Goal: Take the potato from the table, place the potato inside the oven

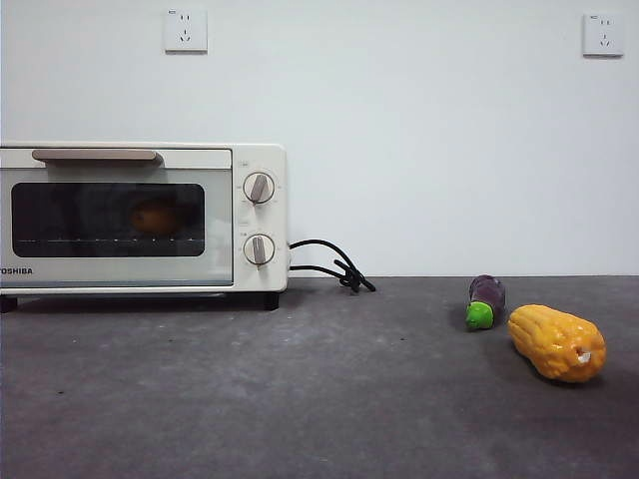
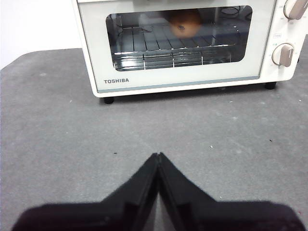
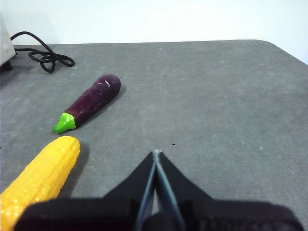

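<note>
Since the potato (image 2: 185, 22) already sits inside the oven (image 1: 262, 215), on the wire rack behind the closed glass door, I judge the task all but done. From my left gripper (image 2: 158, 157), whose jaws are pressed together on nothing, the potato lies straight ahead and a little to one side, beyond a bare stretch of the table (image 1: 319, 399). That arm is plainly the nearer one. My right gripper (image 3: 156, 154), jaws likewise closed and empty, hangs well apart from the oven, close to the corn (image 3: 41, 175) and the eggplant (image 3: 91, 102). Through the dark glass the potato reads only as a dim orange blob, so I cannot tell which way its long axis runs or where its holed end points.
</note>
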